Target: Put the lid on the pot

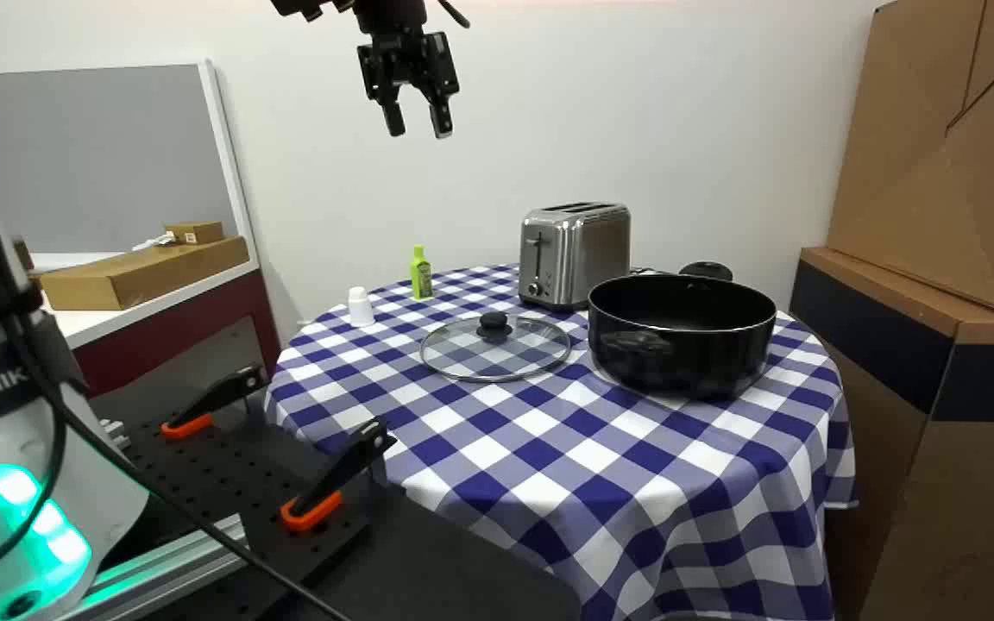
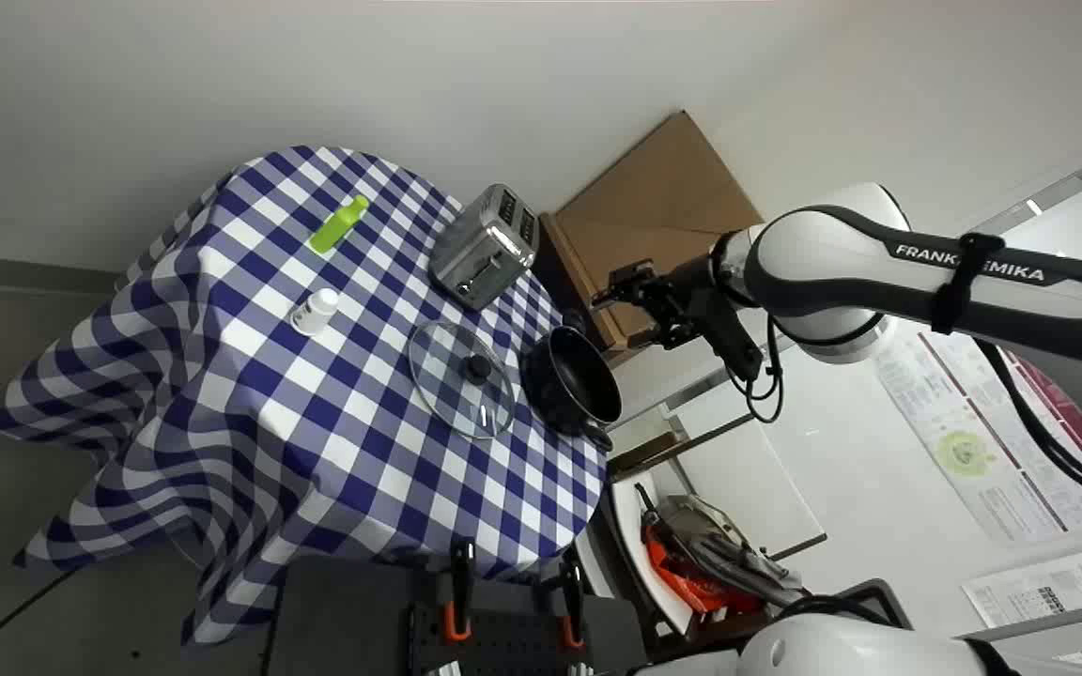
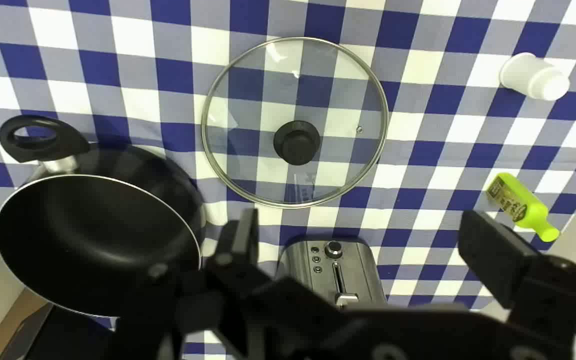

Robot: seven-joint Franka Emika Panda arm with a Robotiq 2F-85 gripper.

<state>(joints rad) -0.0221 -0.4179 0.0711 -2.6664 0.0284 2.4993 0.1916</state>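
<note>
Widely parted jaws on the black Robotiq gripper (image 1: 418, 128), pointed downward, high above the blue-and-white gingham tablecloth (image 1: 549, 470) and well apart from everything on it; in the wrist view, fingers (image 3: 493, 257) spaced along the bottom, slightly blurred. Flat on the tablecloth, black centre knob (image 3: 297, 145) upward: the metal-rimmed round glass lid (image 3: 295, 107). Just beside it, across a narrow strip of tablecloth: the wide black pot (image 1: 695, 362), upright, dark inside in sight, looped handle (image 3: 70, 140) jutting from its side. Near both, the silver two-slot toaster (image 1: 579, 259), lever (image 3: 346, 299) facing the lid's side. Farther out, on the far side of the lid from the pot: a small white bottle (image 1: 361, 308) and a labelled lime-green bottle (image 1: 421, 274), both upright, near each other. Past the tablecloth's rim, on the pot's side, stacked cardboard boxes (image 1: 954, 172). Off another edge of the tablecloth, in both exterior views, a dark work surface (image 1: 454, 552) with black clamps (image 1: 335, 474), orange at one end. Toward the right of an exterior view, the white Franka arm (image 2: 832, 258), maker's name along a dark band.
</note>
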